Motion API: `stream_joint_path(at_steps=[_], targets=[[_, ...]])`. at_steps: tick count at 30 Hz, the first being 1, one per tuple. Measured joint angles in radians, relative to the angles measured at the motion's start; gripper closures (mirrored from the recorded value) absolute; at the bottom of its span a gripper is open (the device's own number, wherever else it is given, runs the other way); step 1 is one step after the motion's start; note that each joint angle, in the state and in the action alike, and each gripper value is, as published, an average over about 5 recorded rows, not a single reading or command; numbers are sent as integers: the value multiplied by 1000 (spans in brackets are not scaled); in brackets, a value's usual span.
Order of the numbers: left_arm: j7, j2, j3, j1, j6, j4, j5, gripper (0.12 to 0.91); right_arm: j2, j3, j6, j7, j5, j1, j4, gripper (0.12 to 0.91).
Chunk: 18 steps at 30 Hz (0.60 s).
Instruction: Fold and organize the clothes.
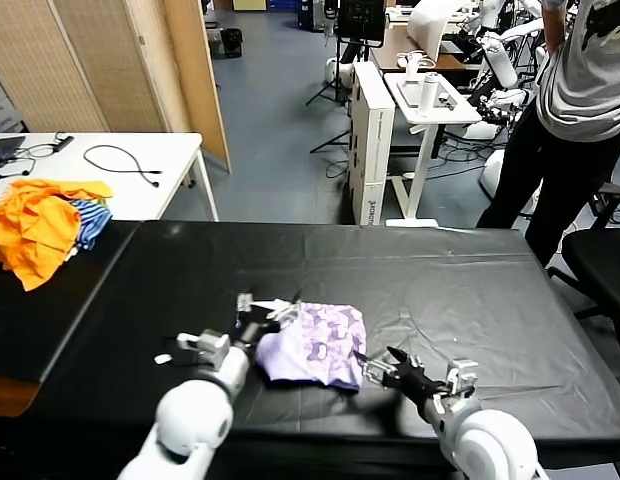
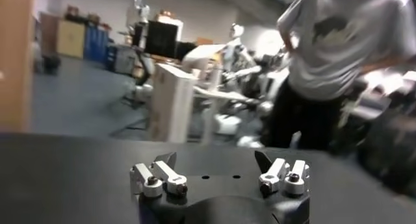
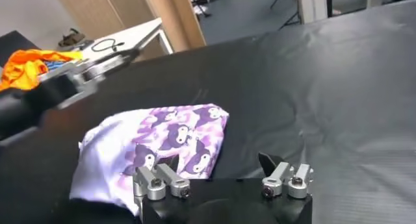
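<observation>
The lavender T-shirt (image 1: 315, 345) lies folded into a small bundle on the black table (image 1: 470, 290), near the front edge, with its purple printed figures facing up. It also shows in the right wrist view (image 3: 166, 141). My left gripper (image 1: 262, 316) is open and empty at the bundle's left edge; in the left wrist view (image 2: 216, 161) only bare table lies between its fingers. My right gripper (image 1: 378, 358) is open and empty just right of the bundle, its fingers apart in the right wrist view (image 3: 220, 163) and close to the shirt's near corner.
Bright orange garments (image 1: 35, 225) and a striped garment (image 1: 90, 222) are piled at the table's far left. Behind them stands a white table (image 1: 110, 170) with cables. A person (image 1: 580, 100) and a black chair (image 1: 600, 265) are at the far right.
</observation>
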Motion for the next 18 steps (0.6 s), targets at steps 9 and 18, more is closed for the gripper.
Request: stream_joint_path(at_steps=[9, 18], targets=[[-7, 53, -63, 53, -2, -57, 2, 123, 38, -46, 7, 8, -17, 38, -40, 720], [-11, 52, -105, 96, -15, -68, 3, 123, 22, 26, -23, 10, -144, 48, -50, 875]])
